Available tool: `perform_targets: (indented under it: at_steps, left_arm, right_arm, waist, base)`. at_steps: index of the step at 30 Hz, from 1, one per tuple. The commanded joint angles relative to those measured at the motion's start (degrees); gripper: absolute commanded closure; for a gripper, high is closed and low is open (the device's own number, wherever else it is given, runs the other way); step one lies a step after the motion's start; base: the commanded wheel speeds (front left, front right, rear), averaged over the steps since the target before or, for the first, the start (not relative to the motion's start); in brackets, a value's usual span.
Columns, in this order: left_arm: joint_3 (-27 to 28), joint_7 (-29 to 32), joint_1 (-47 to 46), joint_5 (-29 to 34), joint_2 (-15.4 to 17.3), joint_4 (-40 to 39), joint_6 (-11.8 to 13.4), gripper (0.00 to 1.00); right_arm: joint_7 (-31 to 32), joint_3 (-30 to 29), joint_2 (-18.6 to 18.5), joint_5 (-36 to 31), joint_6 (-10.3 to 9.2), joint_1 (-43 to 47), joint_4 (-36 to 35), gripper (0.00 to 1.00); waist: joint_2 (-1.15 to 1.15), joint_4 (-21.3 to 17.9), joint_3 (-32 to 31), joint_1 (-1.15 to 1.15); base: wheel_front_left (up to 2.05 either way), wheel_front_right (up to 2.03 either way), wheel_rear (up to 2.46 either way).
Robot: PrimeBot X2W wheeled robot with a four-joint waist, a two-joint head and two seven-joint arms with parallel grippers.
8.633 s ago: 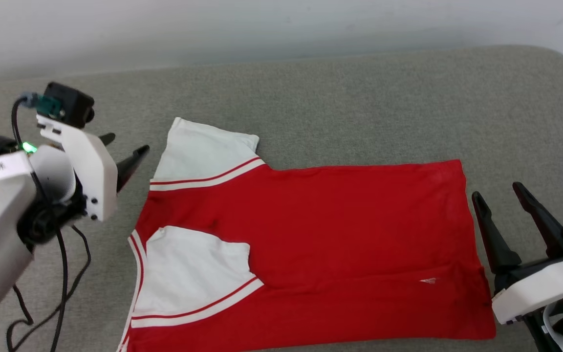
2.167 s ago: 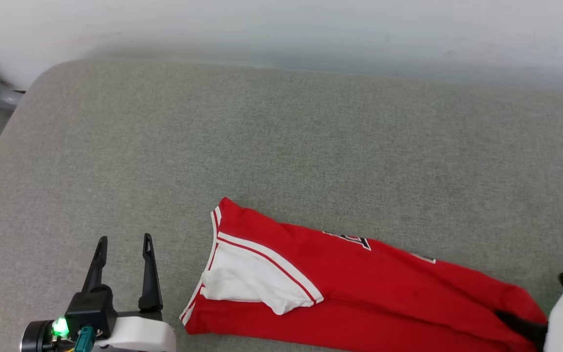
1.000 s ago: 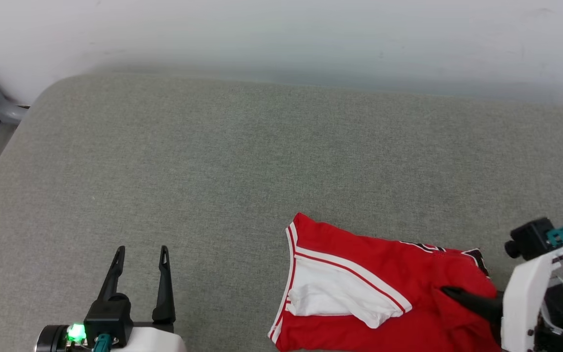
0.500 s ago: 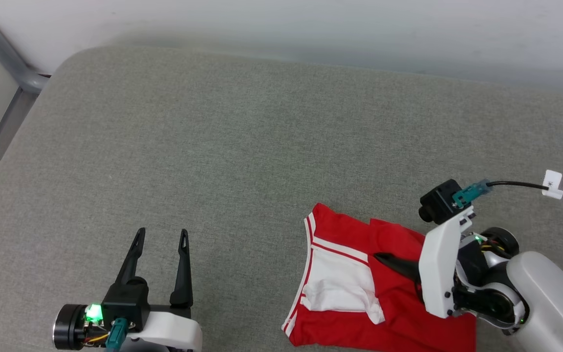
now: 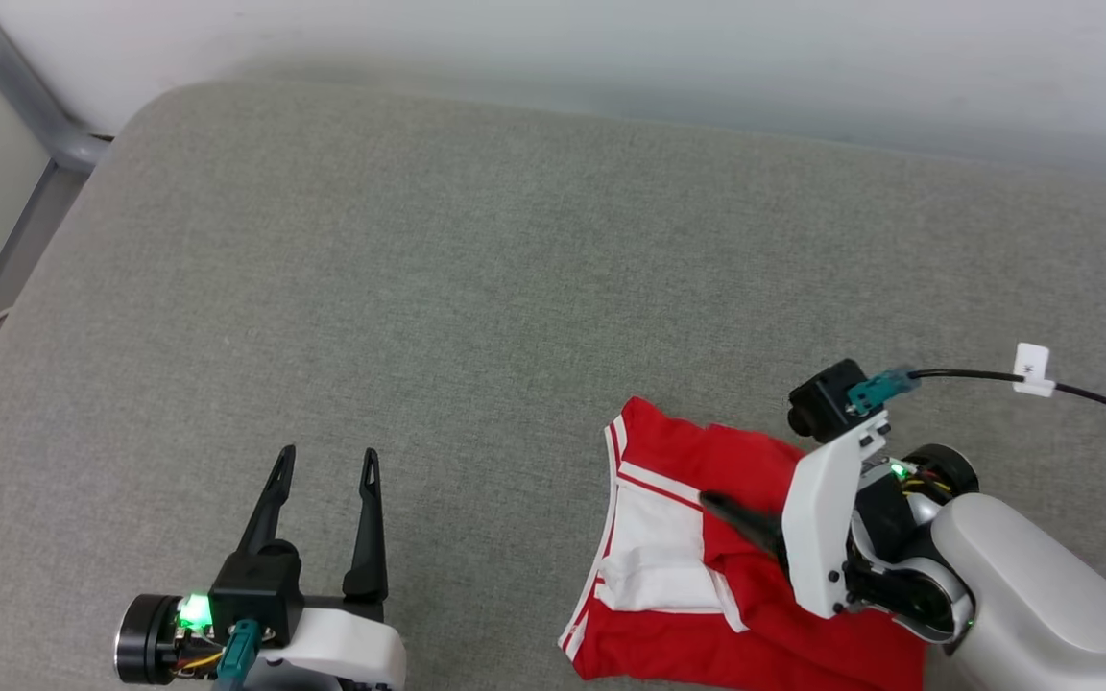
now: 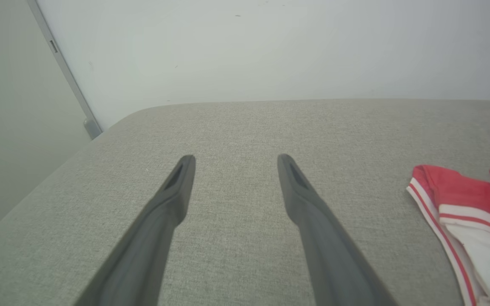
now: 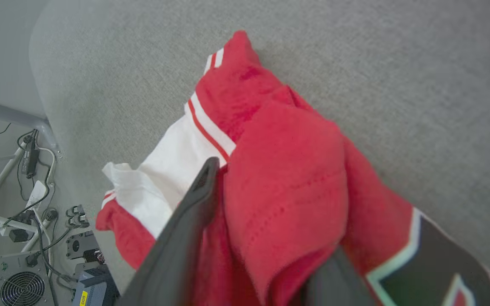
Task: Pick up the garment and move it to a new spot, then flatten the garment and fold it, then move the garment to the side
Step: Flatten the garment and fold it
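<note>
wide grey woven cushion [image 5: 476, 288] with a rounded far-left corner. pale wall [image 5: 553, 48] behind its far edge. grey metal bar [image 5: 30, 101] slants at far left against the wall. right wrist view, floor beside the cushion: grey box with round fan grille [image 7: 19, 289], dark unit with yellow label [image 7: 81, 297], black adapter with cables [image 7: 29, 153].

Garment [image 5: 668, 566] at near right of the cushion [image 5: 419, 288], right claw [image 5: 721, 501] atop it, left claw [image 5: 327, 456] well apart leftward.
</note>
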Motion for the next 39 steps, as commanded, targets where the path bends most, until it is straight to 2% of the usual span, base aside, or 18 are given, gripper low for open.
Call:
perform_targets:
  at_steps: [1,6,9,12,16,22,25,27,33,39]
  left_arm:
    - [0.22,-0.39,0.59,0.19,0.12,0.13,-0.12,0.0]
    - [1.12,-0.33,1.57,0.15,0.64,0.38,-0.26,0.0]
    - [1.33,-0.32,2.11,0.3,0.83,0.22,-0.38,0.0]
    - [1.59,-0.32,2.73,0.48,0.97,0.07,-0.4,0.0]
    - [1.91,-0.31,3.3,0.46,1.2,0.07,-0.26,0.0]
    - [2.52,-0.27,4.35,0.38,1.42,0.24,-0.03,0.0]
    - [2.64,-0.27,4.51,0.28,1.54,0.13,-0.01,0.0]
    - [2.79,-0.27,4.91,0.18,1.59,0.04,-0.04,0.0]
    - [2.45,-0.27,5.91,0.1,1.32,-0.15,-0.14,0.0]
    - [2.26,-0.27,6.9,0.12,1.2,0.17,-0.33,0.0]
  right_arm:
    - [-1.21,0.08,-0.88,0.33,-0.05,0.61,-0.91,0.0]
    - [-9.34,-2.07,-5.17,-0.23,-0.05,3.16,-7.68,0.0]
    - [-15.07,-6.21,-7.29,-2.7,-0.05,5.41,-11.19,0.0]
    - [-21.65,-12.16,-8.05,-8.56,-0.06,7.34,-12.71,0.0]
    - [-29.37,-21.05,-5.53,-17.4,-0.05,11.12,-13.69,0.0]
    - [-38.12,-33.91,2.38,-28.62,-0.06,18.37,-14.92,0.0]
    - [-40.52,-38.2,5.68,-33.6,-0.06,21.96,-16.87,0.0]
    - [-41.37,-40.13,8.56,-35.44,-0.05,24.8,-17.81,0.0]
    - [-42.53,-42.9,13.62,-39.32,-0.06,31.63,-20.41,0.0]
    - [-42.81,-44.24,16.58,-41.33,-0.05,37.32,-22.06,0.0]
  waist:
    - [0.0,-0.61,-0.71,0.0]
    - [0.0,-2.84,-2.73,0.0]
    - [0.0,-4.5,-3.71,0.0]
    - [0.0,-6.2,-4.54,0.0]
    - [0.0,-8.03,-5.72,0.0]
    - [0.0,-9.91,-7.38,0.0]
    - [0.0,-10.42,-7.96,0.0]
    - [0.0,-10.68,-8.36,0.0]
    - [0.0,-11.01,-9.38,0.0]
    - [0.0,-11.05,-10.3,0.0]
  base:
    - [0.0,0.0,0.0]
    - [0.0,0.0,0.0]
    - [0.0,0.0,0.0]
    - [0.0,0.0,0.0]
    - [0.0,0.0,0.0]
    - [0.0,0.0,0.0]
    - [0.0,0.0,0.0]
    - [0.0,0.0,0.0]
    - [0.0,0.0,0.0]
    - [0.0,0.0,0.0]
